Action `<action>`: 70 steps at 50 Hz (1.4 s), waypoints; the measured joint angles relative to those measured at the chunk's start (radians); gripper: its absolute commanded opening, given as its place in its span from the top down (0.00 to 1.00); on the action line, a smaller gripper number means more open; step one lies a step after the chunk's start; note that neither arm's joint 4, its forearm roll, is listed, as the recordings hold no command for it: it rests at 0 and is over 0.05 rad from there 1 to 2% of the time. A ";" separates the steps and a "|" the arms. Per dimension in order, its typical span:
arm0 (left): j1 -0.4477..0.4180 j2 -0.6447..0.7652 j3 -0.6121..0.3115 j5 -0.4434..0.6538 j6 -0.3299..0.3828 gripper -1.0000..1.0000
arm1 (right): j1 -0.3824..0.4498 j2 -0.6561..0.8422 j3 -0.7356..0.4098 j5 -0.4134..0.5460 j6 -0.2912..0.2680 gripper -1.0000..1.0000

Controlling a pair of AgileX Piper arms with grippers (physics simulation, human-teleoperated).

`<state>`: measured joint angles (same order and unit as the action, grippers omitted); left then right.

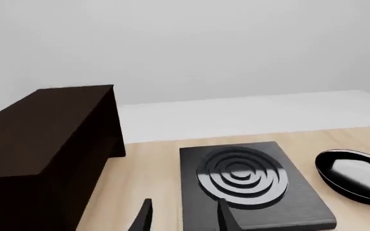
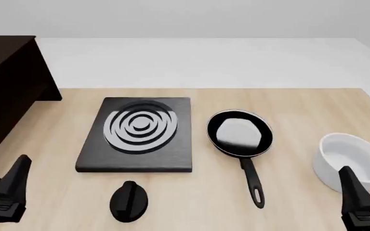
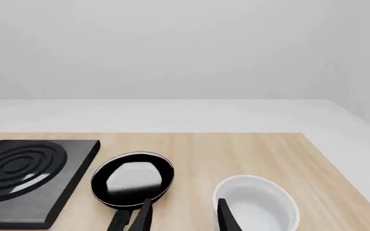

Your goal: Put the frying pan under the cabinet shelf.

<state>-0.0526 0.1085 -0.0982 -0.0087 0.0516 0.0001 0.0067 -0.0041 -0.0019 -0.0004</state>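
Nothing is held yet: both arms sit low at the near edge of the table, the left gripper at about 8 o'clock and the right gripper at about 4 o'clock, each with its jaws parted and empty.

From where I stand, the frying pan lies flat a little right of the table's centre, its handle running back toward 6 o'clock. The stove plate is just beside it on the 9 o'clock side, apart from it, and the white bowl sits off at 3 o'clock, close to the right gripper. A small black knob rests in front of the stove plate. The cabinet shelf stands at the far left, around 10 o'clock; only its top and side panel show, so I cannot see the space underneath.

The handle looks like the sensible place to grip, and the right arm seems nearest to it. I would come down across its thin middle, jaws square to it, keeping clear of the bowl. The carry to the left likely has to pass over or around the stove plate and knob, so a lift first, then a low entry under the board.
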 measured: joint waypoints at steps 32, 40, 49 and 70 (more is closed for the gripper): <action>-0.396 0.395 -0.110 -0.270 0.321 0.00 | 0.000 0.000 0.000 0.000 0.000 0.00; -0.470 0.482 -0.107 -0.358 0.433 0.00 | 0.000 0.000 0.000 0.000 0.000 0.00; -0.550 0.600 -0.102 -0.480 0.562 0.00 | 0.000 0.000 0.000 0.000 0.000 0.00; -0.719 0.949 -0.125 -0.718 0.818 0.00 | 0.000 0.000 0.000 0.000 0.000 0.00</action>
<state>-0.7718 1.0579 -0.2236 -0.7266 0.8699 0.0002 0.0071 -0.0043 -0.0020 -0.0005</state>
